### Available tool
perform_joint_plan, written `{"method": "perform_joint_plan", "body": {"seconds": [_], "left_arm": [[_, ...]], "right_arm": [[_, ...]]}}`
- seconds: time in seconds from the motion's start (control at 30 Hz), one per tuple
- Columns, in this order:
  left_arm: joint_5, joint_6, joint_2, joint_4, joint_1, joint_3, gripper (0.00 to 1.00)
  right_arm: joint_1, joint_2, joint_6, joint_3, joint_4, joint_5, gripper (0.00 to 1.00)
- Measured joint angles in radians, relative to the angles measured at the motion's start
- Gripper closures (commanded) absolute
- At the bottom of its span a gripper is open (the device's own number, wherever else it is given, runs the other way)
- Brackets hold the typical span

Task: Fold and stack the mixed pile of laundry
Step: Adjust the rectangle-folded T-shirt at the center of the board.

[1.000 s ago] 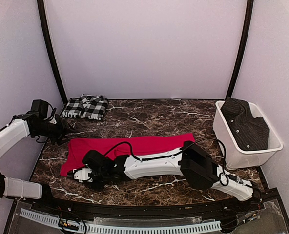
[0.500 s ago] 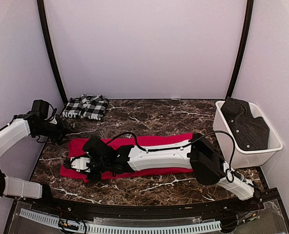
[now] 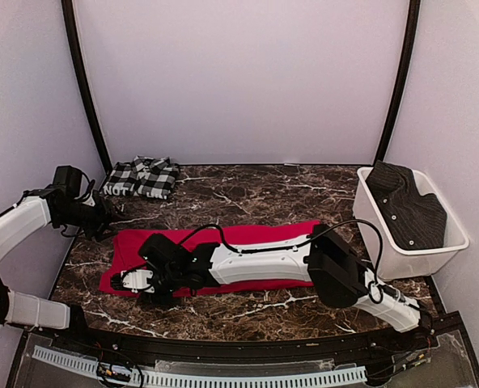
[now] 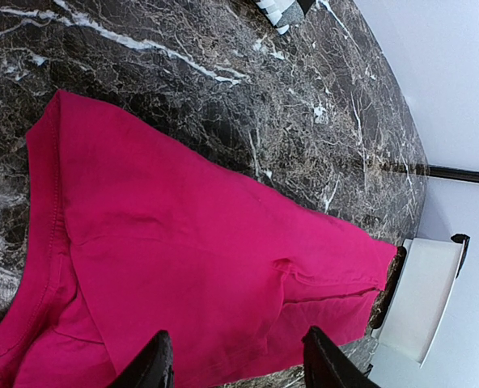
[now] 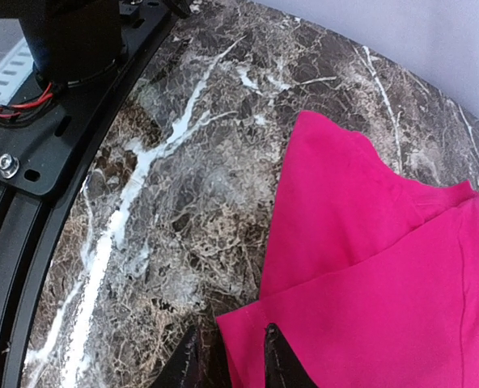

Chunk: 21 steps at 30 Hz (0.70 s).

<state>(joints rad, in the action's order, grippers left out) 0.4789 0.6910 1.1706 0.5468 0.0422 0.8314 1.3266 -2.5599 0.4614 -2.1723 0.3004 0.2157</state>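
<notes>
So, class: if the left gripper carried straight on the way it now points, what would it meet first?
Probably the red garment: it lies straight ahead of the open left gripper, though depth is unclear.

Apart from "NOT" on the checked garment, no text, label, brand, number or sign can be read in any of the views. The black-and-white checked garment (image 3: 141,178) at the far left of the tabletop (image 3: 247,194) has white lettering on it that can be made out: "NOT".
</notes>
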Motion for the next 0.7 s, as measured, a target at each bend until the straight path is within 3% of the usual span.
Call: {"method": "perform_joint_plan", "body": {"seconds": [0.33,0.7], "left_arm": [[0.0,0.0,0.002,0.0,0.0,0.0,0.46],[0.0,-0.008,0.002,0.001,0.001,0.0,0.46]], "right_arm": [[0.0,-0.073,-0.011,-0.036,0.009,0.013,0.77],[-0.011,-0.103,-0.048,-0.077,0.016,0.035,0.87]]}}
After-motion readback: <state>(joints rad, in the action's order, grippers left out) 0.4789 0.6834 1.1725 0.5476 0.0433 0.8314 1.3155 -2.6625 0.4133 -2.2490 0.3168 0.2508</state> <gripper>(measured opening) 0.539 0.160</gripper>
